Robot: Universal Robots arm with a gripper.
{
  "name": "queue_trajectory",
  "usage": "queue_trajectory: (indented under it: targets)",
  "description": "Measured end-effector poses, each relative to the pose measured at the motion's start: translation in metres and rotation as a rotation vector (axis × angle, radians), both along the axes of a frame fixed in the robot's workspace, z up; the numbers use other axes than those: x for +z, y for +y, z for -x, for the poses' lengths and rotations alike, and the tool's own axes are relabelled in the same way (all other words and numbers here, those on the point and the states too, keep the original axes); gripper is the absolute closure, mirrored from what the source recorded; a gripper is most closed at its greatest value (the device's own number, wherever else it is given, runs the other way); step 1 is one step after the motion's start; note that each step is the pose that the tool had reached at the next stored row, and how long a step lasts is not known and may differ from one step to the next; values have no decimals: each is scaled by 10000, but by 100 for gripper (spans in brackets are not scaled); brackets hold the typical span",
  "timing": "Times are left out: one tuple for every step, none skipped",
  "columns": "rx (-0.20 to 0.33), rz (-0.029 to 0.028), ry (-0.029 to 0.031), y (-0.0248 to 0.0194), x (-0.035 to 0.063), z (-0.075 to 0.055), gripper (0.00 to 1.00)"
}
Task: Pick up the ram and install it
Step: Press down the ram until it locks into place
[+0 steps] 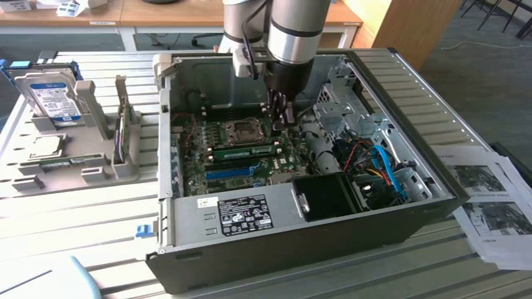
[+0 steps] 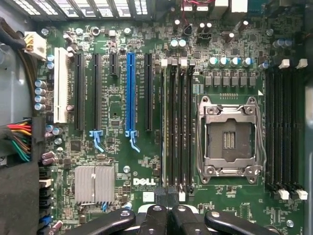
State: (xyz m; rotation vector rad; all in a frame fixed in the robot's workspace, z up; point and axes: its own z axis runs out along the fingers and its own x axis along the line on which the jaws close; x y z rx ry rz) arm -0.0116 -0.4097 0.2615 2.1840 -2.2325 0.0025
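Claw [image 2: 167, 196] shut tight, gripping nothing visible, poised over ram [image 1: 246, 151] upright on motherboard [image 2: 117, 156]; probably best pressed straight down, evenly, no tilt.

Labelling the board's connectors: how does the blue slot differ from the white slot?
The blue slot is bright blue and slim; the white slot is white and wider. The blue slot ends in a latch clip; the white slot shows none. Both lie parallel on the motherboard, empty.

Green ram [image 1: 245, 151] upright on motherboard [image 2: 113, 147]
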Motion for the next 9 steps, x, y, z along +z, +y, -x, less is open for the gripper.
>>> queue_trajectory:
  targets:
    - [0, 1, 0, 0, -11, 0, 91]
    - [0, 1, 0, 0, -23, 0, 91]
    - [0, 0, 0, 0, -35, 0, 91]
    - [0, 0, 0, 0, -47, 0, 91]
    - [0, 0, 0, 0, -59, 0, 91]
    - [0, 0, 0, 0, -70, 0, 91]
    - [0, 0, 0, 0, -81, 0, 91]
    - [0, 1, 0, 0, -92, 0, 91]
    - [0, 0, 0, 0, -103, 0, 91]
